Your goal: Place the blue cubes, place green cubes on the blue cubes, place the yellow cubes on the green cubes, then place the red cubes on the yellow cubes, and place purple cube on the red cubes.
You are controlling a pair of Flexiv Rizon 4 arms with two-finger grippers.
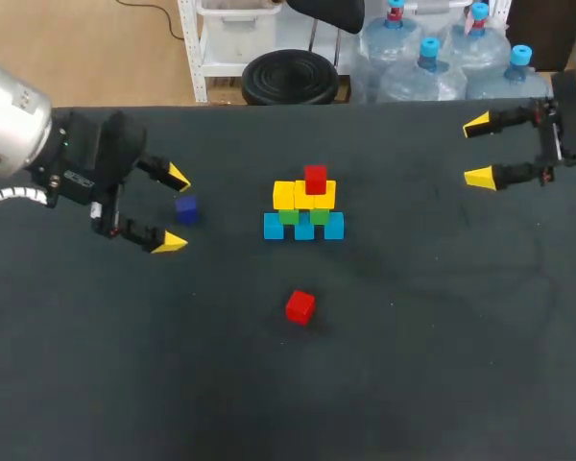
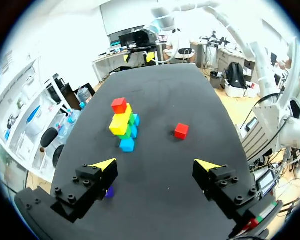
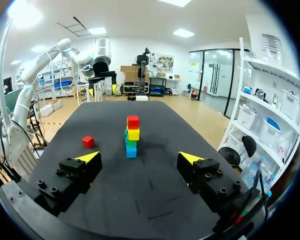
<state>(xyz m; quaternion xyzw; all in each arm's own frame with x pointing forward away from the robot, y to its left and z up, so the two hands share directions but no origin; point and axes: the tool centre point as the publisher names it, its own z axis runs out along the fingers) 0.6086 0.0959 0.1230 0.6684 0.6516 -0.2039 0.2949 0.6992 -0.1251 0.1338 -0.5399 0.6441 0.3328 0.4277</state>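
The left gripper stands wide open at the left side of the dark tabletop and holds nothing. The purple cube lies on the tabletop between its two yellow tips in the head view, with neither finger closed on it. In the left wrist view the same left gripper shows a broad gap between its tips, and the purple cube peeks out just beside one finger, partly hidden by it.

Ahead of this gripper, toward the middle of the tabletop, stands the stack. At its base a row of three blue cubes sits side by side, with gaps between them. Two green cubes rest on them, three yellow cubes rest on the green ones, and one red cube sits on top of the yellow row. The stack stands upright. A second, loose red cube lies alone on the tabletop, nearer the camera than the stack and well apart from it.

The right gripper is at the far right side of the tabletop, well apart from the stack, its fingers spread wide with nothing between them. In the right wrist view the right gripper faces along the tabletop; the stack is ahead of it, with the loose red cube off to one side.
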